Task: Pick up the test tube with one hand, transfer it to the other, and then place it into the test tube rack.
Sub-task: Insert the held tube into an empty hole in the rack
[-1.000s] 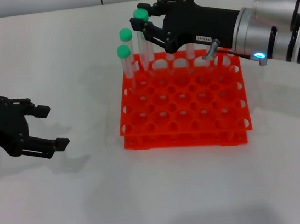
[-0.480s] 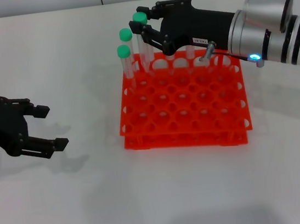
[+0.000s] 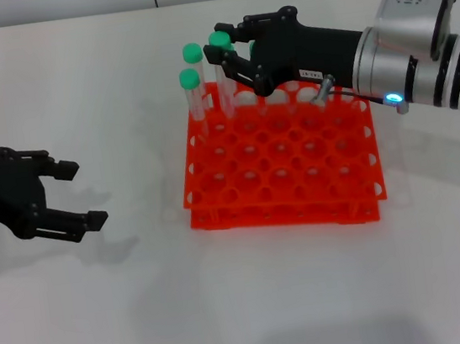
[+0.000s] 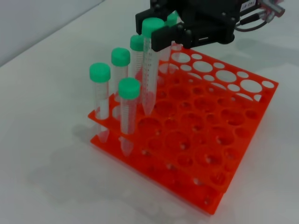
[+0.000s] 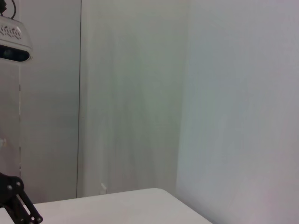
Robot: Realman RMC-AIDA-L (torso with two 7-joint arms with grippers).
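Lab bench setting: orange rack (image 3: 280,165) of green-capped sample tubes (image 4: 128,114) on a plain white table (image 3: 248,305), bare walls behind.

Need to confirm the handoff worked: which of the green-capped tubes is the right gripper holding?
The tallest-standing test tube, pinched just under its cap by the right gripper, its tip entering the rack; the others stand seated and untouched.

Orange-red rack (image 3: 284,161), green-capped clear tubes (image 4: 128,114)

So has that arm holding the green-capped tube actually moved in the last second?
Yes. The right gripper has come down with the test tube: its green cap, earlier well above the neighbouring tubes' caps, now sits lower but still above them, closer to the orange rack.
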